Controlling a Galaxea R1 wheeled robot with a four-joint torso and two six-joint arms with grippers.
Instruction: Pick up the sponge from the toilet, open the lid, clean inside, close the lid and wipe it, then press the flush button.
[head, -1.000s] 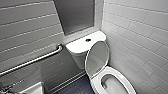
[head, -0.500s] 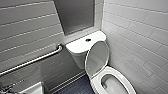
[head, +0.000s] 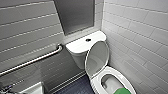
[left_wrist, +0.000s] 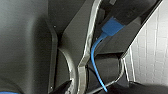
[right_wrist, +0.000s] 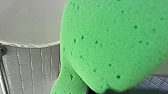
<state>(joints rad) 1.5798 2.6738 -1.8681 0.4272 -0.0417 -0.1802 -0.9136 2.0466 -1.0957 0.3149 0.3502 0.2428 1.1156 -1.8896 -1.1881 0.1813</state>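
Step in hand: cleaning inside. Lid (head: 97, 58) is up against the tank (head: 82, 46). Sponge (head: 123, 91) is over the bowl (head: 110, 83), near its front rim, and the right gripper's fingers look clamped on it. Next move needs a downward reach and steady pressure on slick ceramic. Tight tiled corner, grab bar (head: 32, 61), dark floor (head: 75, 88).

White tiled walls (head: 140, 30), a grey panel (head: 75, 15), a metal grab bar (head: 32, 61), dark blue floor (head: 77, 88)
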